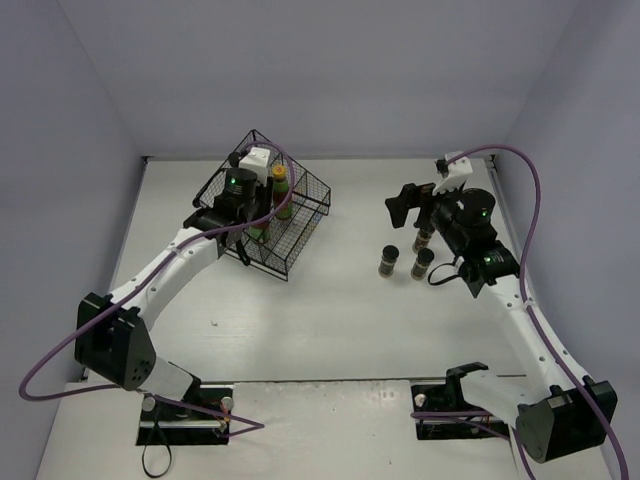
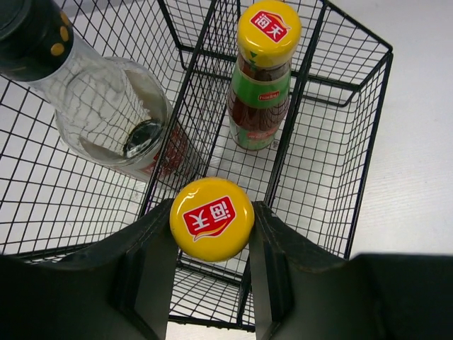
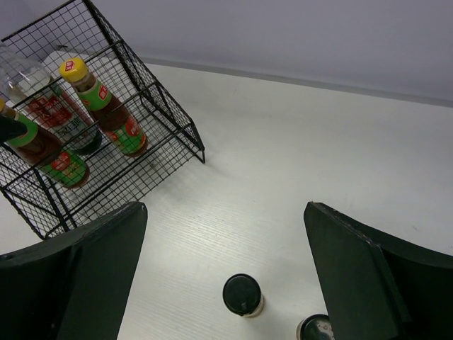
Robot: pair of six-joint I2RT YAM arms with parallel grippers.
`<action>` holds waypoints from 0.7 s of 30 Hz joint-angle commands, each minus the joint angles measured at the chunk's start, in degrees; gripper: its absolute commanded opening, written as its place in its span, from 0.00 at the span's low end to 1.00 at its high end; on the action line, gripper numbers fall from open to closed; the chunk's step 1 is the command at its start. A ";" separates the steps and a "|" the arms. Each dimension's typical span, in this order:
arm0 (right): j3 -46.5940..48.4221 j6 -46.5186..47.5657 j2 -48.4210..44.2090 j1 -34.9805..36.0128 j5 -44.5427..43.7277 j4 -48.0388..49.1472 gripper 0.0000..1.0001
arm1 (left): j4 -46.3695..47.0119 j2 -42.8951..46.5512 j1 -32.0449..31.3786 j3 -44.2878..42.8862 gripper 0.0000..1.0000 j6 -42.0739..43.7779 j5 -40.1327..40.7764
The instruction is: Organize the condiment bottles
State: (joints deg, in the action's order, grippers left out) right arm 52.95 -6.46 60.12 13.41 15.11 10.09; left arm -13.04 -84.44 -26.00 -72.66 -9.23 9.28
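I've got the near yellow-capped bottle with the red and green label [image 2: 211, 219] right between the fingers of the left pincer [image 2: 212, 212], which clamps it just under the cap on both sides. It sits inside the black wire basket [image 2: 368, 142], in the near part. The second yellow-capped bottle [image 2: 263, 78] stands farther back on the same side of the wire divider. Across that divider stands the tall clear bottle with the black cap [image 2: 106, 106], upright. Out on the white tabletop [image 1: 330, 320], the three short dark black-capped jars [image 1: 389, 261] cluster well apart from the basket. My right pincer [image 3: 223, 212] hangs above them, spread wide and holding nothing.
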 commanded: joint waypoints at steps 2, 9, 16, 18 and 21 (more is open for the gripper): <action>0.49 -0.84 0.70 -0.40 1.15 5.73 0.99 | 15.22 6.31 0.42 0.06 0.21 -0.61 1.44; -0.04 -0.92 0.88 -0.31 0.88 5.65 0.99 | 16.99 7.10 0.42 3.49 0.30 -1.58 1.80; -0.04 -0.75 0.97 0.21 0.62 5.21 0.98 | 18.40 7.54 0.51 5.86 0.43 -2.28 1.71; -0.04 -0.66 0.97 0.30 0.44 5.03 0.98 | 18.40 7.63 0.51 6.13 0.45 -2.45 1.62; -0.04 -0.57 1.05 0.39 0.27 4.59 0.98 | 18.40 8.15 0.51 6.66 0.55 -2.54 1.62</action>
State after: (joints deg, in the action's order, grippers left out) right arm 52.27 -6.66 60.88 13.54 15.33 10.04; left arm -1.67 -80.16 -25.96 -64.23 -11.09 10.13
